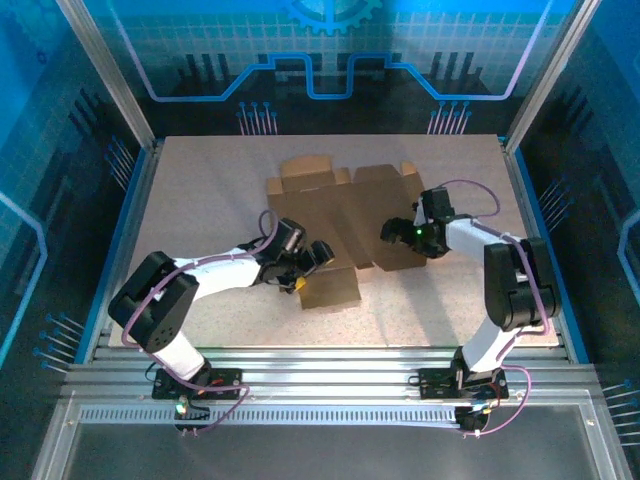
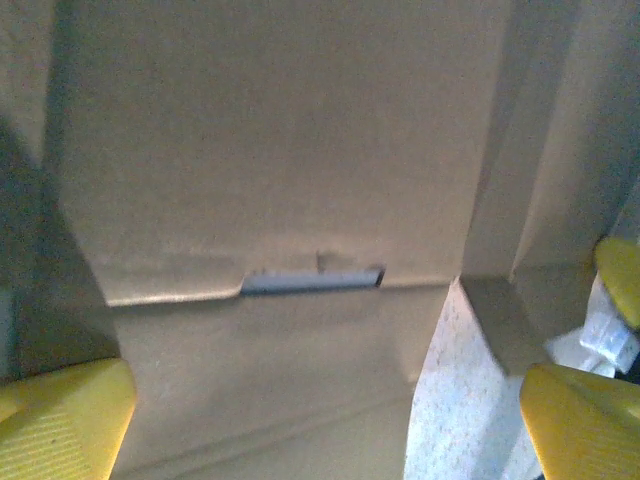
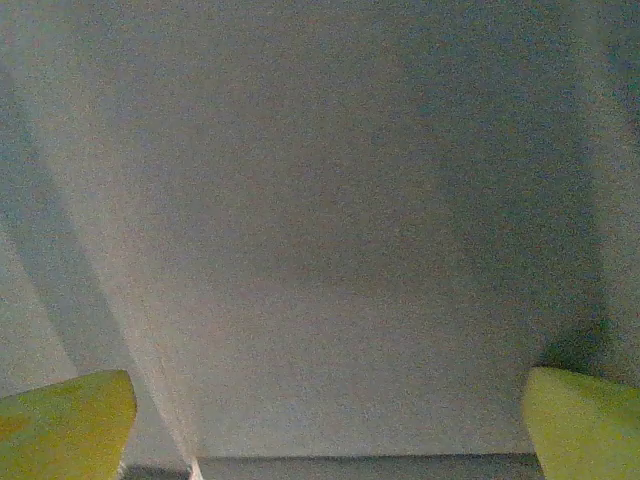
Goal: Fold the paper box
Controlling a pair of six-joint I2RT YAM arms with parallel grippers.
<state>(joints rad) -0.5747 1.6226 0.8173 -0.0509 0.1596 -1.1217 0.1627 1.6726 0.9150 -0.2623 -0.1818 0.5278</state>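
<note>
The paper box lies as a flat brown die-cut sheet in the middle of the table, with flaps at the far edge and one panel toward the near side. My left gripper hovers open over its near-left part. In the left wrist view the yellow fingertips stand wide apart over the cardboard, which has a narrow slot at a crease. My right gripper is open over the sheet's right part. Its yellow fingertips straddle plain cardboard, and nothing is held.
The speckled tabletop surrounds the sheet, with free room left, right and near. A strip of tabletop shows beside the cardboard edge. Aluminium rails cross the near edge, and slanted frame posts flank the back corners.
</note>
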